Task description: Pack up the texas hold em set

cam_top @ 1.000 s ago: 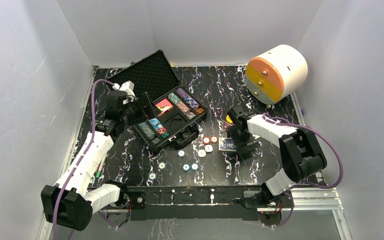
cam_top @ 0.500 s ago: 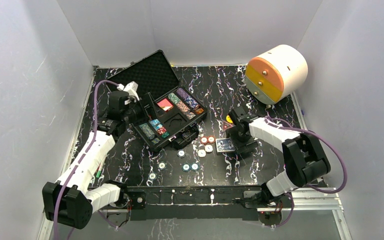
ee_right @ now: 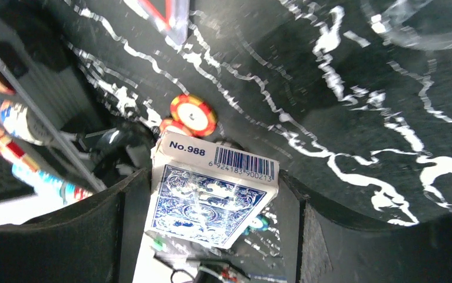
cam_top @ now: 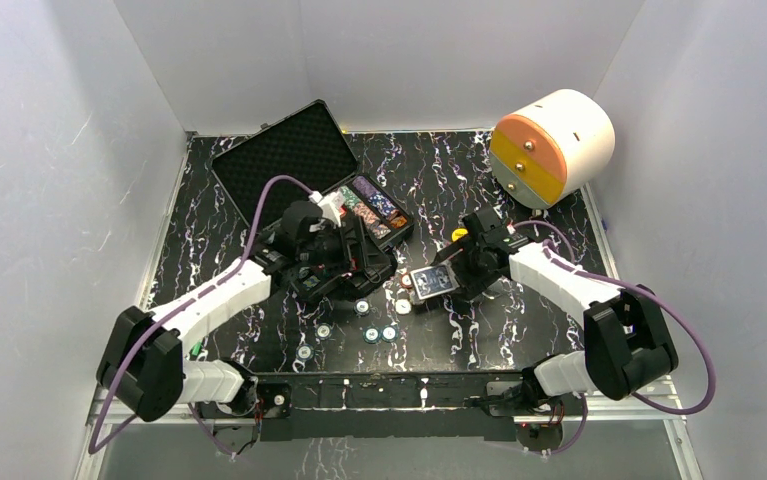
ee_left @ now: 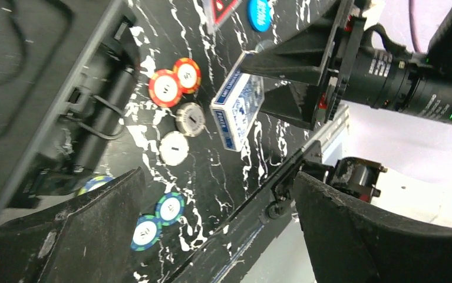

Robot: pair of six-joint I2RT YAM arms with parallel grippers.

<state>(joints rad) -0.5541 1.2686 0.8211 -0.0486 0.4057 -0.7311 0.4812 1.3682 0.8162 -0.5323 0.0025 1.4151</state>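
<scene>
Clamping a blue deck (cam_top: pixel 431 282) in the right gripper (ee_right: pixel 211 227), fingers partly closed on its two long sides, barcode end facing the wrist camera. Holding it tilted near the middle of the table (cam_top: pixel 429 180), just beside two red chips (ee_left: pixel 165 88) and two white chips (ee_left: pixel 174 147). Hovering the left gripper (ee_left: pixel 216 183) over the near edge of the case (cam_top: pixel 289 150), fingers spread wide, gripping nothing. Lying open at the far left, lid tipped back, rows of coloured chips filling the far slots. Leaving blue-green chips (cam_top: pixel 380 334) scattered towards the near edge. Resting a yellow button (cam_top: pixel 458 236) just behind the right gripper, a blue button (ee_left: pixel 259 13) close by. Standing a white cylinder (cam_top: pixel 554 145) at the far right.
</scene>
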